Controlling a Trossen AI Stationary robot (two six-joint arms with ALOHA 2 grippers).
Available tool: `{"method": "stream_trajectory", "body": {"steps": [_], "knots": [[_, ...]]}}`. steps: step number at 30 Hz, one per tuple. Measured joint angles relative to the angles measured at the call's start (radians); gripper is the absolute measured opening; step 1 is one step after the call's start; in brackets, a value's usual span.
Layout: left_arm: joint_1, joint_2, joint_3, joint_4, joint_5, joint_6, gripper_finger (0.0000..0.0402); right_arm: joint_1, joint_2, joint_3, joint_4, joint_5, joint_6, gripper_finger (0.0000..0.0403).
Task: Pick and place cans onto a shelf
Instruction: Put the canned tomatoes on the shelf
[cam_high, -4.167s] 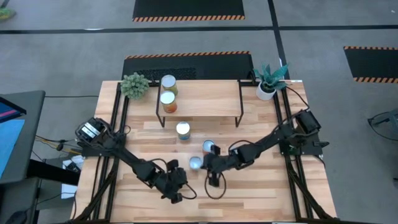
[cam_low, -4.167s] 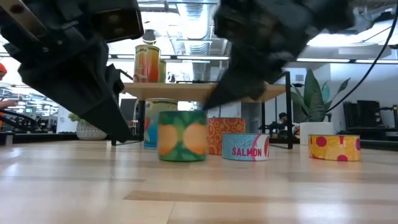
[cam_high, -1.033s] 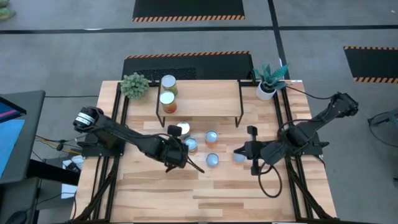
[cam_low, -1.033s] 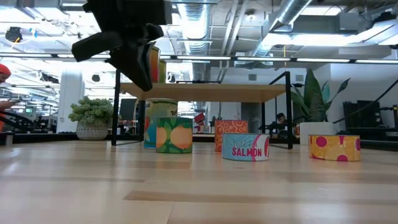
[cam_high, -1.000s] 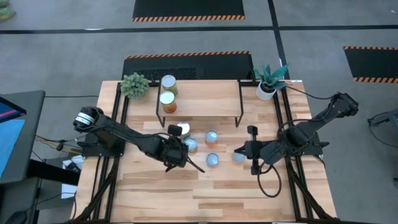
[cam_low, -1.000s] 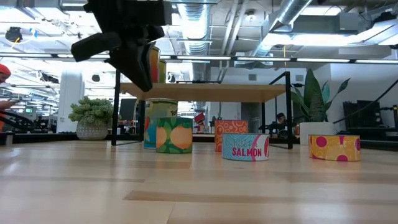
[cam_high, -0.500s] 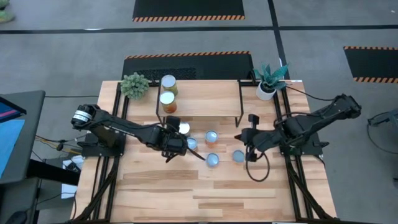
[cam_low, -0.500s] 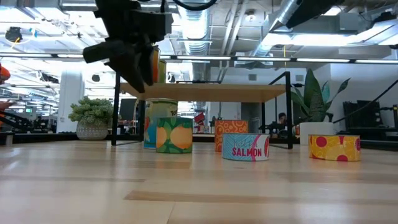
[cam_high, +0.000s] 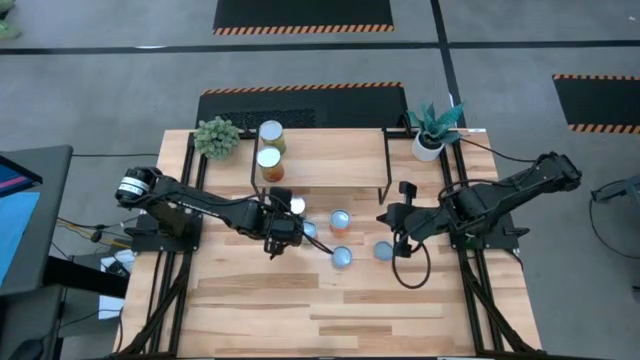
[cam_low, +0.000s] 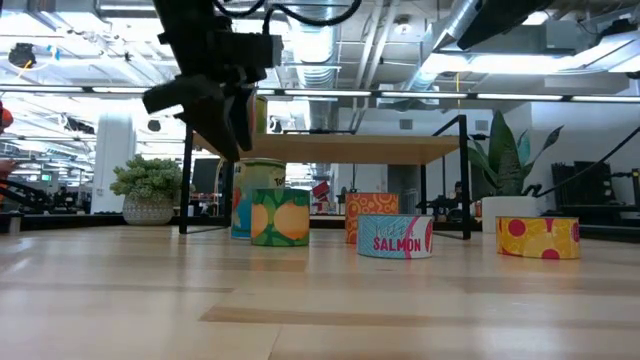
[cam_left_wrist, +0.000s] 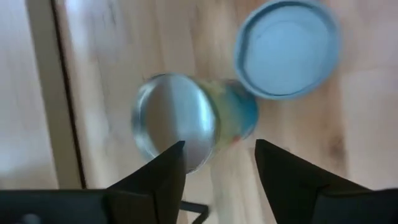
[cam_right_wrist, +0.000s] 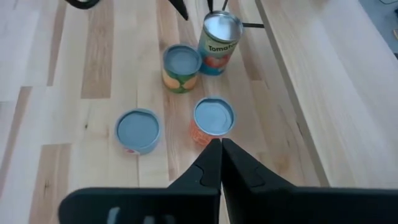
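Pale striped wood makes up the tabletop (cam_high: 250, 300), and on it five tins sit just in front of the shelf (cam_high: 330, 155), a light-wood board on thin black legs. "SALMON" reads clear on the squat blue can (cam_low: 394, 236); "Tomato" shows on the tall silver-topped can (cam_right_wrist: 219, 42), which stands nearest the shelf's front edge. Beside that one is a green tin with orange fruit on its label (cam_low: 280, 217), then an orange patterned tin (cam_low: 370, 212), and off to the side a flat yellow tin with red dots (cam_low: 538, 237). Two more tall cans (cam_high: 270, 148) stand on the shelf itself. The left gripper (cam_left_wrist: 219, 163) hangs above the tomato can, fingers about half open, empty. The right gripper (cam_right_wrist: 221, 163) sits pressed together, holding nothing, beside the shelf's end.
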Motion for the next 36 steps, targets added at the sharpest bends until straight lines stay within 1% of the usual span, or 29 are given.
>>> {"method": "stream_trajectory", "body": {"steps": [3, 7, 11, 17, 20, 23, 27, 35, 36], "knots": [[0.01, 0.0, -0.02, 0.009, -0.007, 0.001, 0.018, 0.0, 0.0, 0.0, -0.002, 0.0, 0.0, 0.0027], [0.022, 0.0, -0.05, 0.033, 0.027, 0.002, 0.0174, 0.0, 0.0, 0.0, -0.009, 0.0, 0.0, 0.0023], [0.025, 0.0, -0.053, 0.039, 0.023, -0.002, 0.0173, 0.0, 0.0, 0.0, -0.009, 0.0, -0.001, 0.0022], [0.025, 0.0, -0.053, 0.072, 0.023, 0.055, 0.0173, 0.0, 0.0, 0.0, -0.008, 0.0, -0.002, 0.0026], [0.025, 0.0, -0.053, 0.088, 0.023, 0.075, 0.0163, 0.0, 0.0, 0.0, -0.009, 0.0, -0.002, 0.0025], [0.025, 0.0, -0.053, 0.085, 0.027, 0.077, 0.014, 0.0, 0.0, 0.0, -0.012, 0.0, -0.002, 0.0022], [0.025, 0.0, -0.052, 0.086, 0.041, 0.077, 0.0098, 0.0, 0.0, 0.0, -0.021, 0.0, -0.002, 0.0021], [0.025, -0.001, -0.051, 0.083, 0.032, 0.111, 0.0013, 0.0, 0.0, 0.0, -0.032, 0.0, -0.001, 0.0026], [0.024, -0.001, -0.05, 0.084, 0.032, 0.11, 0.0007, 0.0, 0.0, 0.0, -0.031, 0.0, -0.001, 0.0025]]}}
